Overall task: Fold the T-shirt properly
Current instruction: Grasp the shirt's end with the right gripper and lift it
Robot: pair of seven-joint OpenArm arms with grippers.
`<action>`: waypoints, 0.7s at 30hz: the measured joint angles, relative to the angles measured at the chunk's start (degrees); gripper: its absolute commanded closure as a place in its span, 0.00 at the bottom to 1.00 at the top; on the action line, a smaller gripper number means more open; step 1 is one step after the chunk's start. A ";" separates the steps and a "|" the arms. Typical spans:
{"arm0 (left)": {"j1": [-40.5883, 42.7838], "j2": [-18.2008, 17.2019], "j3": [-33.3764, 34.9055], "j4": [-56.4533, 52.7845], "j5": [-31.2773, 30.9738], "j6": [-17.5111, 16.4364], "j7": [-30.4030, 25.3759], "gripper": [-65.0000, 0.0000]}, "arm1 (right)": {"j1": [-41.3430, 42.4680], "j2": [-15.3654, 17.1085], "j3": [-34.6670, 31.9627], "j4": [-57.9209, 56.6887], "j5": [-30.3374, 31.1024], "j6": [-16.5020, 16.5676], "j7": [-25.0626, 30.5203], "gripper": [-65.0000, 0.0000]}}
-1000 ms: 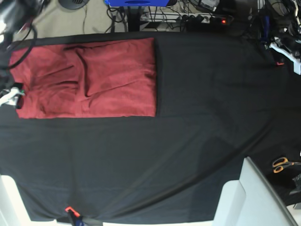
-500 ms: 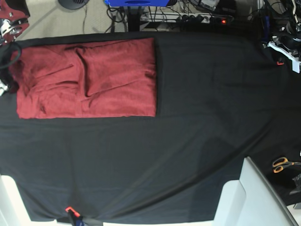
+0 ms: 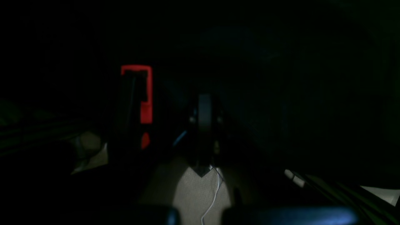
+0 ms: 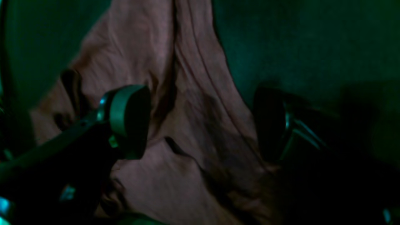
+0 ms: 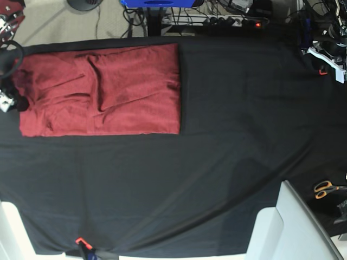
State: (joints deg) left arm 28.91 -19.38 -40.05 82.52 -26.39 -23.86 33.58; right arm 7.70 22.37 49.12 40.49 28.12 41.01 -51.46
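Observation:
The T-shirt lies as a folded maroon rectangle at the back left of the black table cloth, with creases across its middle. My right gripper is at the shirt's left edge. In the right wrist view it is open and empty, its two dark pads spread over wrinkled shirt fabric. My left gripper is far off at the back right edge of the table. The left wrist view is almost black and does not show how its jaws stand.
Orange-handled scissors lie at the right edge. A white panel juts in at the front right. An orange clamp grips the front edge. Cables and a power strip lie beyond the back edge.
My right gripper has come down from above to the shirt's left edge. The shirt's left edge there looks slightly bunched. The left arm has barely moved.

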 measured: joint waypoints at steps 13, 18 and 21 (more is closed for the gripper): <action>-0.04 -0.02 0.04 0.00 0.07 0.00 0.02 1.00 | 0.94 4.11 -9.68 -5.31 1.42 0.22 1.84 0.25; -0.02 -0.02 0.09 0.00 0.04 0.00 0.00 1.00 | 0.94 4.13 -9.57 -6.38 4.52 0.00 1.95 0.25; -0.02 0.02 0.09 0.00 0.04 0.00 0.00 1.00 | 0.81 4.09 -9.81 -6.64 7.78 0.00 -0.61 0.25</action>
State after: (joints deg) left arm 28.88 -19.35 -39.97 82.52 -26.35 -23.86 33.58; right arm 8.51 26.46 39.31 33.85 35.90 41.01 -52.07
